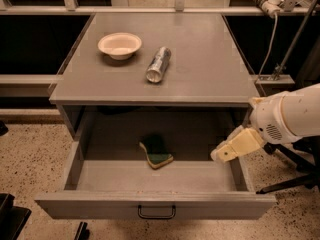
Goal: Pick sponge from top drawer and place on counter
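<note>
Gripper (220,154) hangs at the top drawer's (100,204) right edge; I cannot tell its grip state. Sponge (156,152) lies at its nine o'clock, bare floor between.

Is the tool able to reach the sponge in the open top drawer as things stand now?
Probably yes. The top drawer is pulled open, nothing covers the sponge, and the tool hangs by the drawer's side wall, with only bare drawer floor between them.
</note>
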Robot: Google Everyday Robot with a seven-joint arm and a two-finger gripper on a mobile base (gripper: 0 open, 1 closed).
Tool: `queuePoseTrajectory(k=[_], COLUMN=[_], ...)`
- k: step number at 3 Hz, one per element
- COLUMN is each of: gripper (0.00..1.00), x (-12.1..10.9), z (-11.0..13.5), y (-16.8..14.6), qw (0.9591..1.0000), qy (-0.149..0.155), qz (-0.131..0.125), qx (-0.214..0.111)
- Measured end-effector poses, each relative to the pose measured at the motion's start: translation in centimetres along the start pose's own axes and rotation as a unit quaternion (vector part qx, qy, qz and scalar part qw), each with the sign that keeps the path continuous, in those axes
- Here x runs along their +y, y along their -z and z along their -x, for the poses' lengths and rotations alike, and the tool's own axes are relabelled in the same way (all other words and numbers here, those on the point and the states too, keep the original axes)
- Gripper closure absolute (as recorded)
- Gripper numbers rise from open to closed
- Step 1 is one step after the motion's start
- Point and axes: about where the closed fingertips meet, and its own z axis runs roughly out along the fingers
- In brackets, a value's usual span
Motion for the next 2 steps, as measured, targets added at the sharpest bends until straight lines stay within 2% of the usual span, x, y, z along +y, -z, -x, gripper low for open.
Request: queuePoseTrajectory(k=[1, 2], gripper=[0.00, 0.00], x=[0.1, -0.3], z=[0.0, 0.0], y=[0.0, -1.6], qw=[1.0000, 0.9995], qy=[0.000, -0.024], qz=[0.001, -0.019], qx=[0.001, -0.011])
